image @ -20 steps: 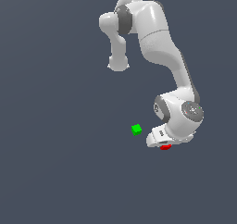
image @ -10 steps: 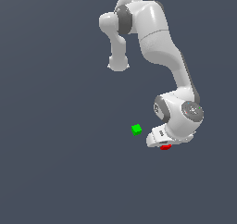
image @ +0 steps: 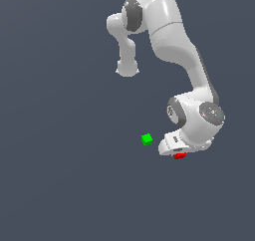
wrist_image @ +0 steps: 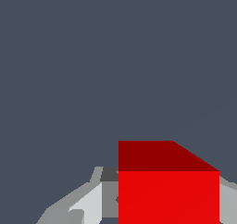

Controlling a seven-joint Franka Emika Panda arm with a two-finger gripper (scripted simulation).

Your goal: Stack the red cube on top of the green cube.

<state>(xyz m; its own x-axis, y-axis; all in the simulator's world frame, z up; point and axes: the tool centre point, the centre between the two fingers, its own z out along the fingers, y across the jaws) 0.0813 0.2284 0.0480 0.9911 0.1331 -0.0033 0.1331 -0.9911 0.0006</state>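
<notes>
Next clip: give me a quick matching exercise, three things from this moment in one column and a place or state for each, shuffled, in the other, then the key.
Things:
1. red cube
2. green cube
3. gripper

Places or states:
A. alone on the floor, nothing touching it, toward the exterior view's left of the arm's wrist
B. down low at the end of the bent arm, fingers on either side of a cube
C. between the fingers, mostly hidden under the wrist in the exterior view

Pairs: 1-C, 2-A, 3-B
</notes>
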